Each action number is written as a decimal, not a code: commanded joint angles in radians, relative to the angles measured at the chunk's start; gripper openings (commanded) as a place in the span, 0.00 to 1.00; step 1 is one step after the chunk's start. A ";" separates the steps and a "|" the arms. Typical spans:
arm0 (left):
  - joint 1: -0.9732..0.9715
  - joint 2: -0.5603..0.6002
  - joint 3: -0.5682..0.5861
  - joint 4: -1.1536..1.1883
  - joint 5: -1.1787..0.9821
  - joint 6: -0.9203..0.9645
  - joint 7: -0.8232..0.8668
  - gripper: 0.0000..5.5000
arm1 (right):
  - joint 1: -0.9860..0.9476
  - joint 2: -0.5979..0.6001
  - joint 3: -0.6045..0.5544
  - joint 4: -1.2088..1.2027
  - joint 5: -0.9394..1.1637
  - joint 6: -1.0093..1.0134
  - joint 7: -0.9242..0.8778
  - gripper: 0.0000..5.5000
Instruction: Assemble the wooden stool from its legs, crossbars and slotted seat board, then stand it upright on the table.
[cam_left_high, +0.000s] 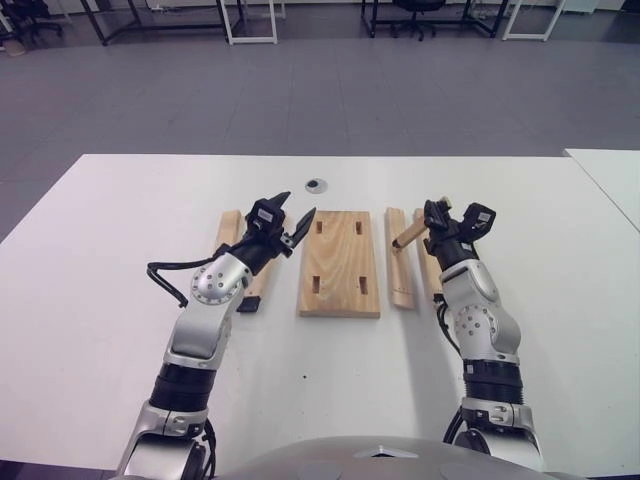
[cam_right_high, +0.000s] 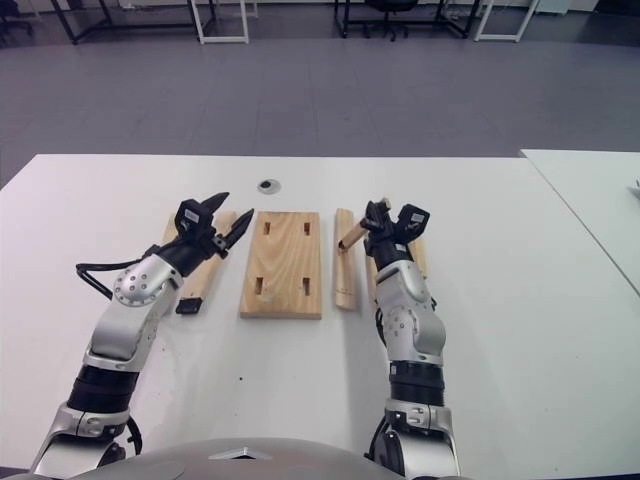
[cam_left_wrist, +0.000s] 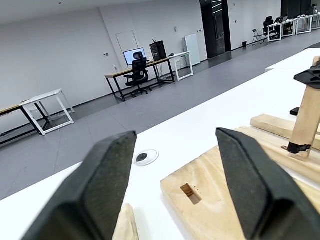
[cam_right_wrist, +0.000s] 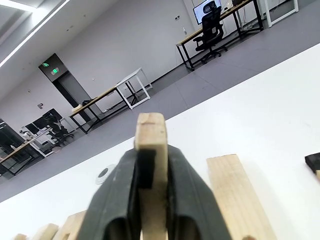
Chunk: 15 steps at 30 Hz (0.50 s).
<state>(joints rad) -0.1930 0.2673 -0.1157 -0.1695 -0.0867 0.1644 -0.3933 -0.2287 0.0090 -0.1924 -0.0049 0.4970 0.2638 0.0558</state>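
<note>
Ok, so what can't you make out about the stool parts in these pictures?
Left-hand wooden pieces, beside the seat board: left eye view, the left arm and open left gripper cover them partly; no count.
Right-hand wooden pieces: same view, the right arm covers parts; no count.
Held wooden piece: right wrist view, the right gripper's fingers flank it, the picture edge cuts its lower end.

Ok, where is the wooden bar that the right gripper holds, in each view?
Left eye: wooden bar right of centre, beside the seat board.
Right eye: wooden bar just right of centre.
Left wrist: wooden bar tilted, beyond the seat board.
Right wrist: wooden bar clamped in the right gripper.
Shared landmark: round table grommet.
</note>
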 joint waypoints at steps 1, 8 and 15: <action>-0.003 -0.008 -0.016 0.005 0.015 0.007 0.002 0.53 | -0.002 0.008 -0.006 0.044 -0.037 -0.031 -0.008 0.08; 0.018 -0.019 -0.024 -0.002 0.020 0.007 0.006 0.53 | -0.007 0.012 -0.012 0.087 -0.055 -0.057 -0.014 0.08; 0.027 -0.023 -0.026 -0.004 0.023 0.008 0.006 0.53 | 0.013 -0.032 0.078 0.097 -0.215 -0.063 -0.044 0.08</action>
<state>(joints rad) -0.1728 0.2405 -0.1361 -0.1664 -0.0731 0.1645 -0.3882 -0.2431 -0.0004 -0.1394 0.0626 0.3520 0.1650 0.0514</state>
